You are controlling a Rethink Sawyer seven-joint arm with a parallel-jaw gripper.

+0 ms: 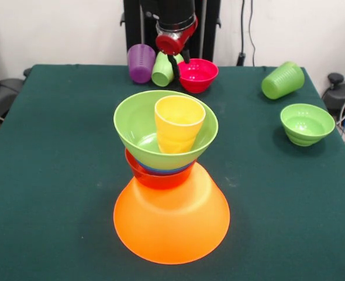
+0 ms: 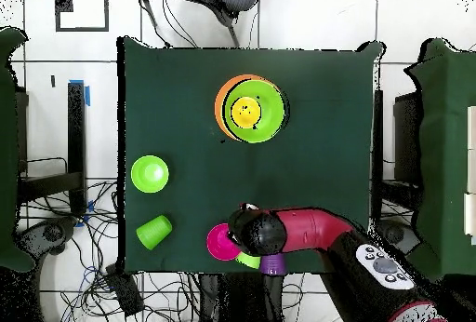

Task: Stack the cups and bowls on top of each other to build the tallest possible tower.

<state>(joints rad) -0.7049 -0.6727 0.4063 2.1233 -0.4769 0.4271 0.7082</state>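
The tower stands mid-table: a huge orange bowl (image 1: 171, 225) (image 2: 221, 104) upside down as base, then a red-orange bowl (image 1: 155, 177), a sliver of blue bowl (image 1: 164, 170), and a large light green bowl (image 1: 138, 126) (image 2: 270, 114) holding the yellow cup (image 1: 179, 123) (image 2: 245, 111). At the far edge lie a purple cup (image 1: 141, 63) (image 2: 271, 264), a light green cup (image 1: 162, 71) (image 2: 248, 261) and a pink bowl (image 1: 198, 75) (image 2: 218, 242). My gripper (image 1: 179, 61) (image 2: 244, 227) hangs between the light green cup and the pink bowl, close to both.
A second light green cup (image 1: 282, 79) (image 2: 154, 231) lies on its side at the front view's right rear. A small green bowl (image 1: 306, 123) (image 2: 150, 173) sits upright nearer than it. Cables and chair bases surround the green table (image 1: 55, 175).
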